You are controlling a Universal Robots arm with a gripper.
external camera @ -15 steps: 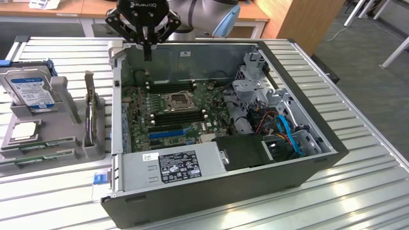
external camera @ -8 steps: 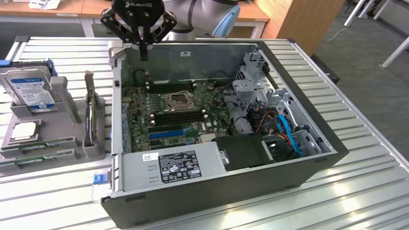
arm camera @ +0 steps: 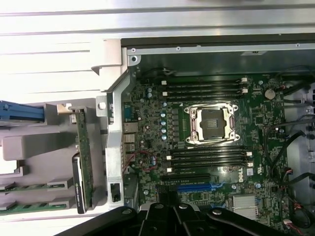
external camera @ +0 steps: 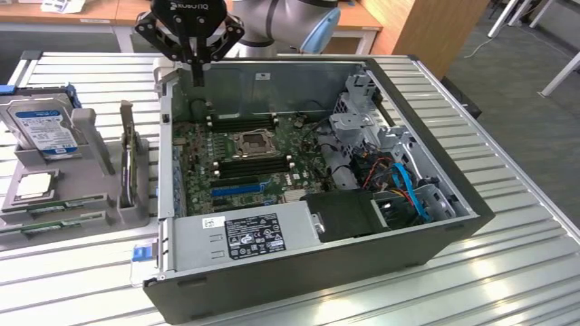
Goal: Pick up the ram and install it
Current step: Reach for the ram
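Note:
Two ram sticks (external camera: 56,204) lie side by side in the grey holder (external camera: 81,217) at the exterior view's left, outside the computer case; in the wrist view they are the thin green strips (arm camera: 29,187). My gripper (external camera: 197,73) hangs above the far left corner of the open case (external camera: 435,224), well away from the sticks. Its fingers are shut with nothing between them. The green motherboard (arm camera: 147,123) shows bare black memory slots (arm camera: 209,155) on both sides of the CPU socket (arm camera: 212,125).
A dark expansion card (external camera: 127,159) stands upright in the holder next to the case wall. A hard drive (external camera: 41,129) and a CPU (external camera: 34,185) sit further left. Inside the case are a power supply (external camera: 249,234), a drive cage (external camera: 363,129) and cables (external camera: 408,187).

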